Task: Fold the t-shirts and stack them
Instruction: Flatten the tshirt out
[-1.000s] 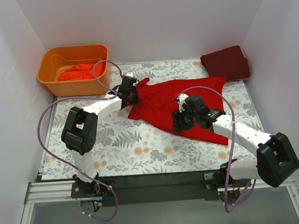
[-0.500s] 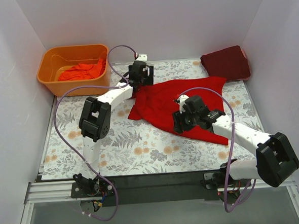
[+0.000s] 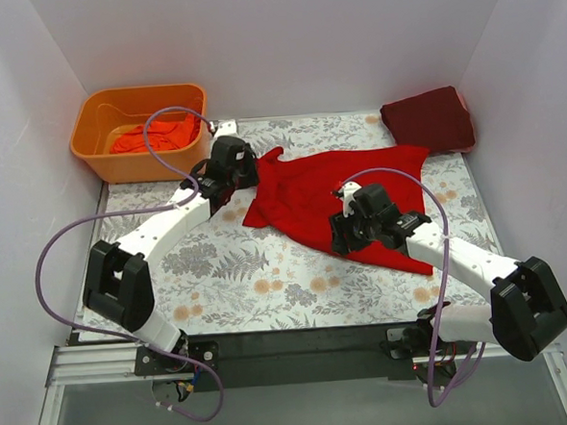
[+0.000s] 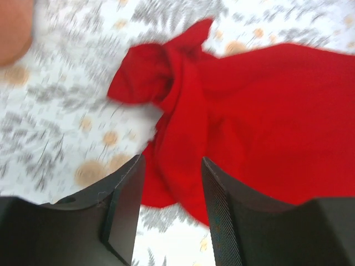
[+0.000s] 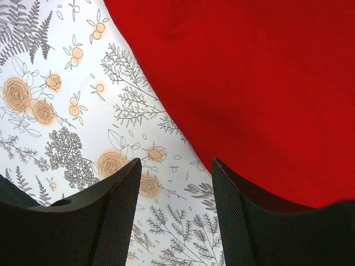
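A bright red t-shirt (image 3: 345, 188) lies spread and rumpled across the middle of the floral mat, and its bunched sleeve (image 4: 150, 83) points left. My left gripper (image 3: 246, 174) hovers at that sleeve end. It (image 4: 172, 166) is open, with cloth and mat showing in the gap and nothing gripped. Over the shirt's near hem (image 5: 183, 127) hangs my right gripper (image 3: 341, 236), also open (image 5: 176, 166), with bare mat between its fingers. A folded dark maroon t-shirt (image 3: 430, 119) rests at the back right. Orange-red t-shirts (image 3: 154, 136) lie in the tub.
A rigid orange plastic tub (image 3: 97, 147) stands at the back left corner, just behind my left arm. White walls close in the left, back and right sides. The floral mat (image 3: 259, 281) shows bare in front of the red shirt.
My left gripper was shut at the sleeve, opened and swung toward the back, and is now back beside the sleeve with its jaws part open. The right arm has barely moved.
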